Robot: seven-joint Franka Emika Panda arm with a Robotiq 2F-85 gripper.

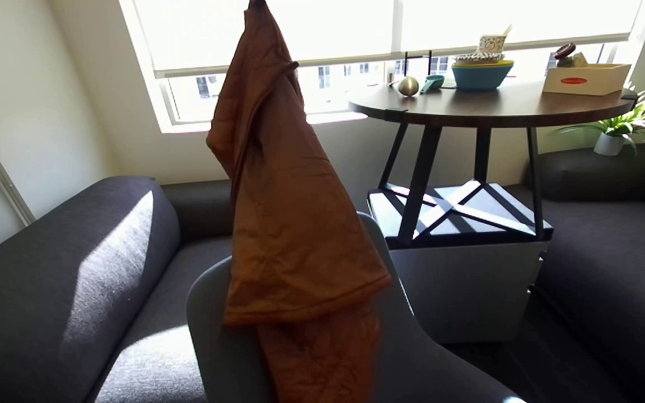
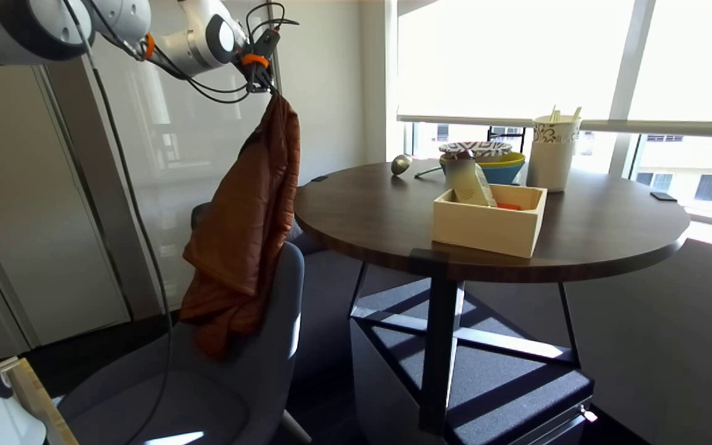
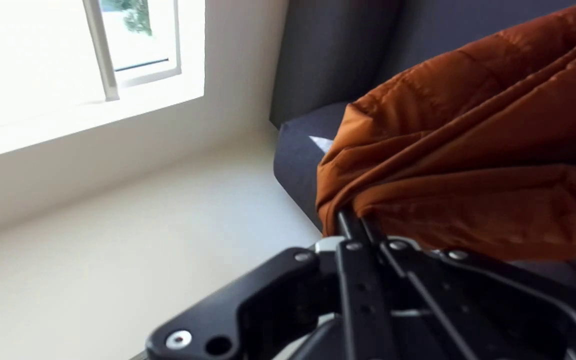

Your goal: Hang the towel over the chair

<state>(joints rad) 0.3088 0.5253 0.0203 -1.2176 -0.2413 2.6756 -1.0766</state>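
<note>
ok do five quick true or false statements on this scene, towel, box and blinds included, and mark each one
1. The gripper is holding the towel. True.
2. The towel is spread flat on the floor. False: it hangs from the gripper, its lower end on the seat side of the chair's backrest.
3. A wooden box stands on the round table. True.
4. The blinds are fully raised. False: the blinds are down, with an uncovered strip beneath.
5. A grey sofa is partly in sunlight. True.
</note>
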